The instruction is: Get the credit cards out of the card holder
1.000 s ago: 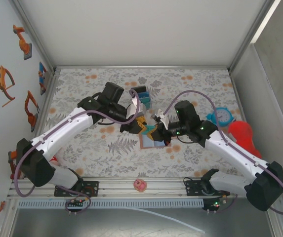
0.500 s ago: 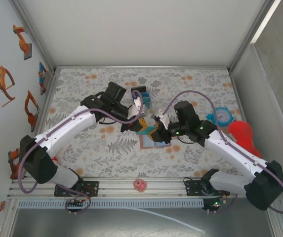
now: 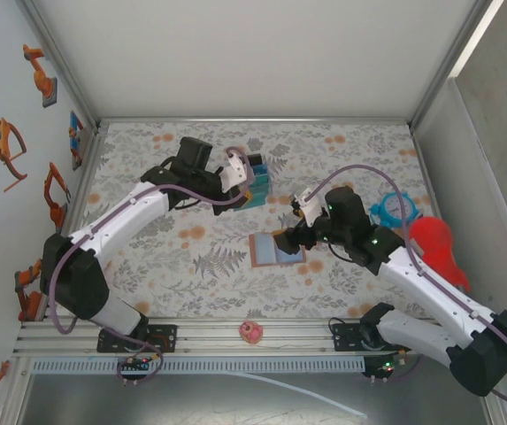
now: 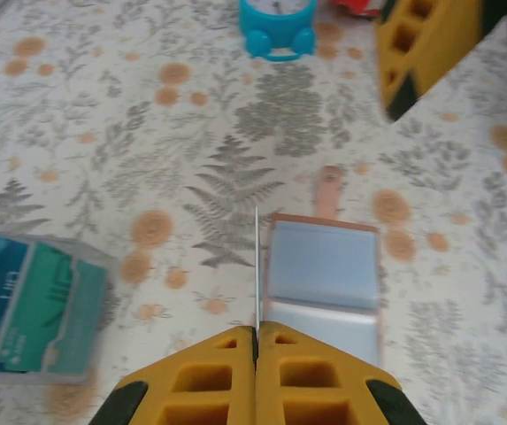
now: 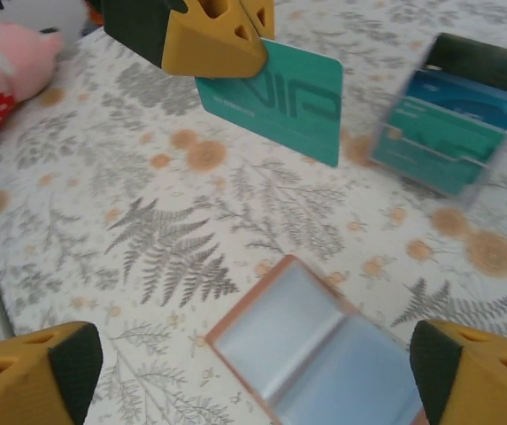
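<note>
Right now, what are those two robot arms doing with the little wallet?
They are emptying it. The left tool is pinched shut on a teal credit card and holds it up off the table, near a small box with blue and teal cards in it. The brown card holder lies open and flat on the flowery cloth. The right tool hangs over it with its fingers spread wide, gripping nothing.
</note>
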